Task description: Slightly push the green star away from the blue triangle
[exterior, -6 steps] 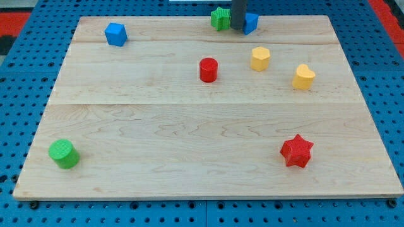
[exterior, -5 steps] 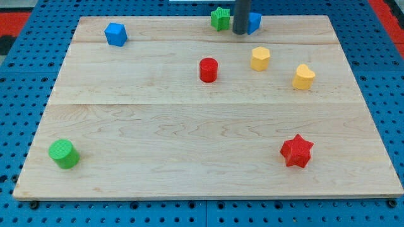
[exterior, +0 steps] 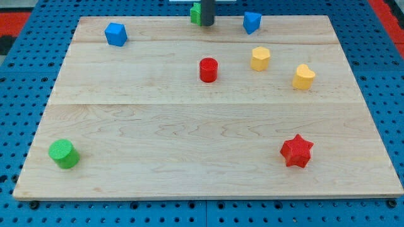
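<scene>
The green star (exterior: 196, 13) sits at the board's top edge, left of centre, partly hidden by the rod. My tip (exterior: 207, 24) is right against the star's right side. The blue triangle (exterior: 252, 22) lies farther to the view's right along the top edge, with a clear gap between it and my tip.
A blue block (exterior: 116, 34) lies at the top left. A red cylinder (exterior: 208, 69), a yellow block (exterior: 260, 58) and a yellow heart-like block (exterior: 303, 77) sit in the upper middle. A green cylinder (exterior: 64, 154) is at bottom left, a red star (exterior: 297, 151) at bottom right.
My tip has moved to the view's left along the top edge, pushing the green star left with it. The blue triangle stayed put and now shows fully.
</scene>
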Motion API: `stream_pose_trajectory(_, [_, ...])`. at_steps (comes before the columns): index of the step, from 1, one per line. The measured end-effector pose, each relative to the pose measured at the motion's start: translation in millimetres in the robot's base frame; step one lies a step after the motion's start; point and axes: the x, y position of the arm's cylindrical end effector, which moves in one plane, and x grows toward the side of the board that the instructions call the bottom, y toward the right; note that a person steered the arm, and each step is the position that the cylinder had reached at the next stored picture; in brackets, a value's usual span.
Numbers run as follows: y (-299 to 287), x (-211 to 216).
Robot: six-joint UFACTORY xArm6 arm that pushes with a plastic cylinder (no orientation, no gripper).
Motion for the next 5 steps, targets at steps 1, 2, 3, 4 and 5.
stream_pose_trajectory(1, [-21,48])
stream_pose_trajectory(2, [-19,-6])
stream_pose_trajectory(3, [-58,-40])
stream_pose_trajectory(4, [-62,-39])
stream_pose_trajectory(5, [-48,-40])
